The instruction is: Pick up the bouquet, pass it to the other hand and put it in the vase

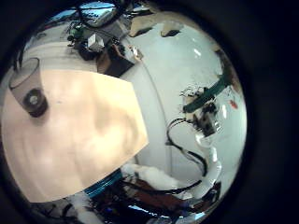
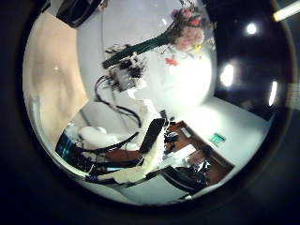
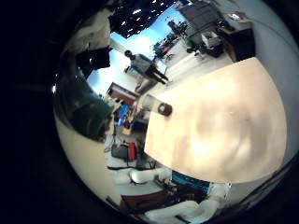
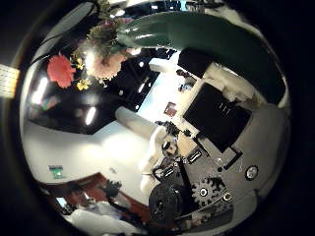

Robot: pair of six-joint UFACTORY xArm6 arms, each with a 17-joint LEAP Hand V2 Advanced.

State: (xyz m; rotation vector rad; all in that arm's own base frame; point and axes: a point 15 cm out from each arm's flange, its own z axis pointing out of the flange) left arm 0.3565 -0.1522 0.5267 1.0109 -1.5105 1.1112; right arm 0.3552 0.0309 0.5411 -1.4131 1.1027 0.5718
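Bouquet (image 2: 187, 33): held in the air, clear of the tabletop (image 1: 84, 140) and well apart from the vase. Blooms bunched at one end, with a long wrapped stem (image 2: 141, 49) running back into the right hand. Close to that palm in the right thumb side view, blooms (image 4: 91, 49) at one edge and stem (image 4: 197, 34) crossing above the hand's own geared parts.

Right hand (image 2: 127, 70): seen from both left palm views, raised above the tabletop's side. Closed round the lower end of the stem, fingers curled about it, blooms pointing away from the arm. Also seen from the left little finger side (image 1: 207, 117), stem slanting out of the grip.

Left hand: fingertips shown at the top of the left little finger side view; open and empty. Palm facing the right hand and the bouquet, at some remove from both.

Vase (image 1: 35, 101): upright on the tabletop near one edge, mouth open, nothing inside as far as can be seen. Also shown in the right little finger side view (image 3: 164, 109), close to a corner of the tabletop (image 3: 229, 121), untouched by either hand.
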